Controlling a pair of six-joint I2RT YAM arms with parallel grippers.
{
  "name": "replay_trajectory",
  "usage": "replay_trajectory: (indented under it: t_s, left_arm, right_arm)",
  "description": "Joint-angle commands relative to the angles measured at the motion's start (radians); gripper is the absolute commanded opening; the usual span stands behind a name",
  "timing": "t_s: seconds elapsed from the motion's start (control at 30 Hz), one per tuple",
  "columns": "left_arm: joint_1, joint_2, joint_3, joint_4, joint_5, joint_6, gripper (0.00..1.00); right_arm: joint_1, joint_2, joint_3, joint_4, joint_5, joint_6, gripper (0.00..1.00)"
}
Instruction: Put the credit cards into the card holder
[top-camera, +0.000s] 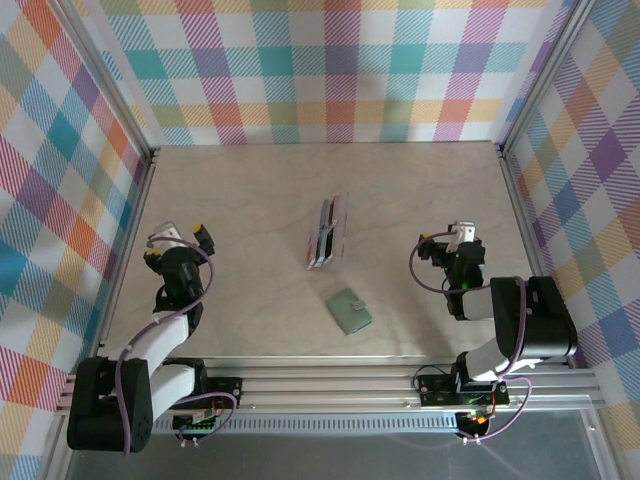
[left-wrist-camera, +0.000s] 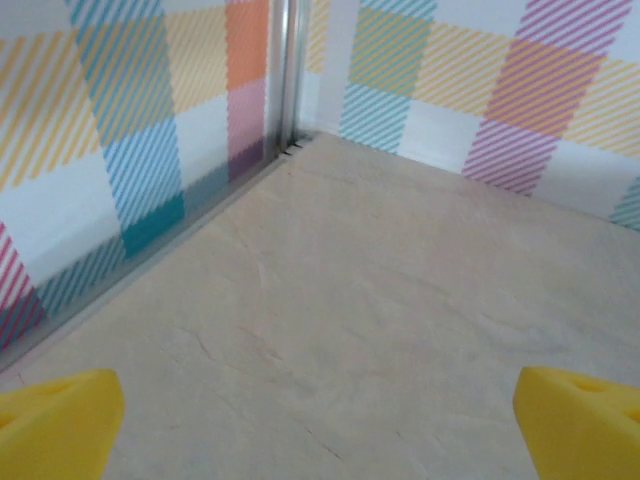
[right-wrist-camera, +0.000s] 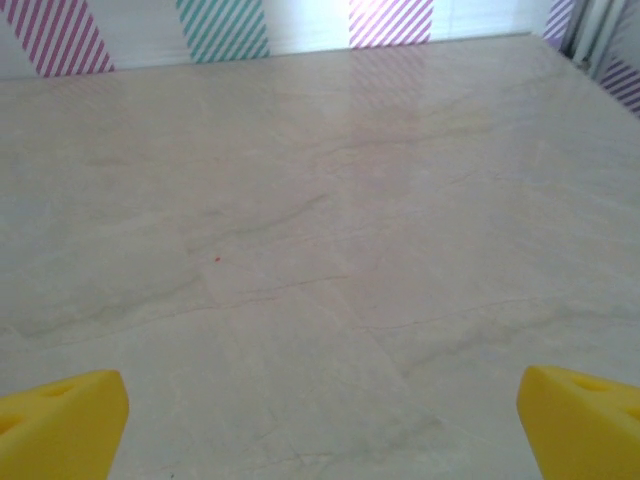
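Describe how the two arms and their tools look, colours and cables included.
The left arm and right arm have black joint housings and white links, with a thin purple cable looping along each. The left tool and right tool are black with white parts, and their fingertips are blunt yellow wedges. A small green light glows on the right arm.

My desk looks like smooth, veined stone with a faint sheen. The wallet seems soft and matt, the tray clear glossy plastic, the rails ribbed bare metal, and the pincer pads matt yellow plastic.
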Motion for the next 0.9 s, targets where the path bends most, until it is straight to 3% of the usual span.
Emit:
replay_trajectory:
  t_s: [0.0, 0.1, 0.23, 0.3, 0.37, 0.43, 0.5, 0.6, 0.63, 0.67, 0.73, 0.77, 0.87]
  left_arm:
    - [0.017, 0.124, 0.011, 0.002, -0.059, 0.027, 1.0]
    - [0.04, 0.15, 0.039, -0.034, -0.003, 0.011, 1.0]
    - [0.044, 0.244, 0.1, -0.011, 0.184, 0.083, 1.0]
    - [0.042, 0.212, 0.081, -0.028, 0.153, 0.009, 1.0]
    - [0.043, 0.146, -0.013, 0.081, 0.18, -0.082, 1.0]
    - [0.033, 0.196, -0.032, 0.193, 0.171, -0.055, 1.0]
    - [0.035, 0.316, 0.022, 0.204, 0.192, -0.046, 1.0]
    - [-0.109, 0.462, 0.104, 0.206, 0.17, 0.14, 1.0]
    - [-0.124, 0.515, 0.085, 0.353, 0.15, 0.167, 1.0]
    - [-0.11, 0.453, 0.095, 0.204, 0.128, 0.109, 1.0]
    - [-0.097, 0.488, 0.104, 0.258, 0.141, 0.113, 1.0]
    - [-0.098, 0.465, 0.119, 0.186, 0.143, 0.103, 1.0]
    - [-0.097, 0.467, 0.114, 0.202, 0.146, 0.105, 1.0]
  right_arm:
    - [-0.012, 0.003, 0.011, 0.056, -0.044, -0.002, 1.0]
    - [-0.03, 0.008, 0.07, -0.048, -0.08, 0.009, 1.0]
    - [-0.03, 0.01, 0.074, -0.051, -0.112, -0.003, 1.0]
    - [-0.03, 0.01, 0.075, -0.054, -0.11, -0.004, 1.0]
    - [-0.03, 0.01, 0.081, -0.065, -0.108, -0.003, 1.0]
    - [-0.03, 0.009, 0.077, -0.06, -0.102, -0.001, 1.0]
    - [-0.03, 0.01, 0.076, -0.057, -0.103, -0.001, 1.0]
    - [-0.03, 0.01, 0.077, -0.06, -0.083, 0.008, 1.0]
    - [-0.03, 0.009, 0.079, -0.064, -0.061, 0.018, 1.0]
    - [-0.03, 0.012, 0.088, -0.073, -0.064, 0.016, 1.0]
    - [-0.028, 0.015, 0.103, -0.099, -0.086, 0.002, 1.0]
    - [-0.022, 0.014, 0.105, -0.104, -0.098, -0.011, 1.0]
    - [-0.006, 0.012, 0.105, -0.105, -0.061, -0.018, 1.0]
